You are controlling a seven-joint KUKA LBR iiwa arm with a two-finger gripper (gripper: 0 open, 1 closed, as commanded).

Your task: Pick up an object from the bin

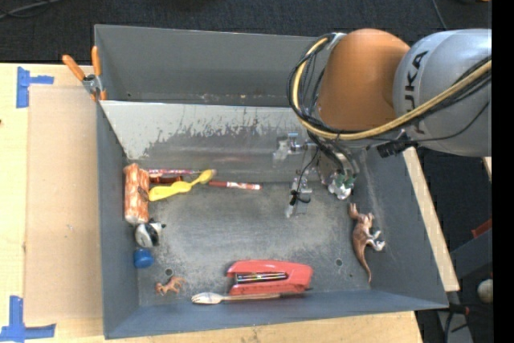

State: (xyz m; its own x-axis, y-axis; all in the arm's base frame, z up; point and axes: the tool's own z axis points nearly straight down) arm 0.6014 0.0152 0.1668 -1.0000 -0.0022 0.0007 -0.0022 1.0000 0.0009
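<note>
My gripper (320, 190) hangs under the orange wrist cover, over the bare floor right of the bin's middle. Its two fingers stand apart, open, with nothing between them; the left fingertip (298, 195) is close to the floor. A brown toy dinosaur (365, 238) lies just below and to the right of the gripper, against the right wall. A thin red-and-white stick (235, 185) lies to the gripper's left, apart from it. A red stapler (269, 277) lies near the front wall, well below the gripper.
Along the left wall lie a copper-coloured wrapped roll (135, 193), a yellow brush-like thing (180, 185), a black-and-white piece (146, 234) and a blue ball (143, 258). A small brown toy animal (169, 285) and a white spoon-like thing (214, 298) lie at the front.
</note>
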